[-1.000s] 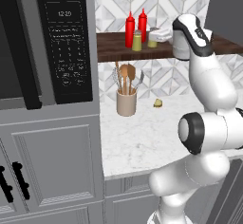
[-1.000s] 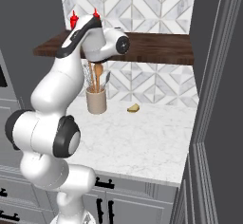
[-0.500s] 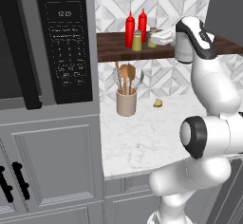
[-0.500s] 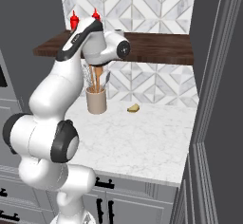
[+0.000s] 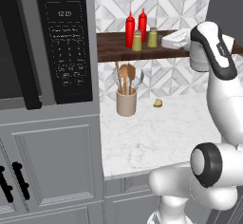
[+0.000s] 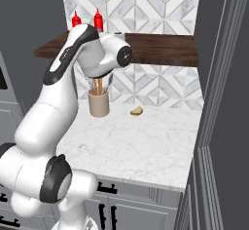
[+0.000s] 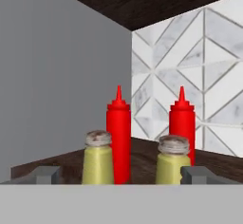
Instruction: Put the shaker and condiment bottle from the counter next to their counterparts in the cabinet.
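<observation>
Shelf space on the dark brown cabinet (image 5: pixel 114 52) is taken up at its left end by four small containers, grouped close together beside the tall grey wall. Two red squeeze bottles are seen at the back and two olive-yellow shakers in front of them. In the left base view one condiment bottle (image 5: pixel 129 29) stands left of the other red bottle (image 5: pixel 142 25), with one shaker (image 5: pixel 136 41) in front and a second shaker (image 5: pixel 152 37) to its right (which of each pair came from the counter cannot be told from these pictures). All four are upright, and none is held.

The gripper (image 7: pixel 118 174) is seen in the hand view, level with the shelf and facing the group; its two grey fingertips (image 7: pixel 46 174) are spread wide apart, one outside each shaker, with nothing between them being clamped. In the left base view the white hand is just right of the containers, over the shelf.

On the counter (image 5: pixel 156 137) below, a beige utensil crock (image 5: pixel 126 102) holding wooden spoons is set near the tiled wall, and a small yellowish scrap (image 5: pixel 158 103) lies apart to its right.
</observation>
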Available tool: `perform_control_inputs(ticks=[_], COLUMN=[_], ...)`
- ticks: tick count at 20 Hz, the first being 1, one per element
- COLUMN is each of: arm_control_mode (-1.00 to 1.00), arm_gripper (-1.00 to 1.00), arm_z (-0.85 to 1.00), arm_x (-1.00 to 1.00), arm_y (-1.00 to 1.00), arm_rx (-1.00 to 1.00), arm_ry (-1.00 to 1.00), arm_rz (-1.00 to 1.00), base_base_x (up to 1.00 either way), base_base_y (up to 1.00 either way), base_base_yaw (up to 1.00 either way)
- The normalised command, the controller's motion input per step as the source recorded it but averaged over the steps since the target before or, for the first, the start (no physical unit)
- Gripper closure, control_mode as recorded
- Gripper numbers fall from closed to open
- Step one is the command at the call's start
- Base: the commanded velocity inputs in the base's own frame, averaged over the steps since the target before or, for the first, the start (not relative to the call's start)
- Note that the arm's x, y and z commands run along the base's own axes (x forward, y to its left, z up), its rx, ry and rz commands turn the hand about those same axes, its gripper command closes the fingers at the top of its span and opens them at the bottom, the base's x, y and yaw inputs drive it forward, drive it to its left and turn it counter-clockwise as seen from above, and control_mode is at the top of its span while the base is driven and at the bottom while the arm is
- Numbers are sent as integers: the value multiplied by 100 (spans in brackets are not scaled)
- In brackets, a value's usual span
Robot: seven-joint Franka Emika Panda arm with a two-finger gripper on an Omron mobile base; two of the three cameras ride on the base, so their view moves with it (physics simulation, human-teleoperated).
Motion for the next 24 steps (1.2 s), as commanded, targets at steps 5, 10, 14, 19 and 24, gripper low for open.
perform_control_inputs(ticks=[5,10,14,19,24], arm_control_mode=[-100,-100,-100,-100,-100], arm_gripper=[-100,-100,-100,-100,-100], arm_z=[19,8,0,0,0], arm_x=[-100,-100,-100,-100,-100], arm_y=[-17,-18,-31,-33,-16], arm_rx=[0,0,0,0,0], arm_ry=[4,3,0,0,0], arm_rz=[0,0,0,0,-6], base_base_x=[0,0,0,0,0], base_base_y=[0,0,0,0,0], base_base_yaw=[0,0,0,0,0])
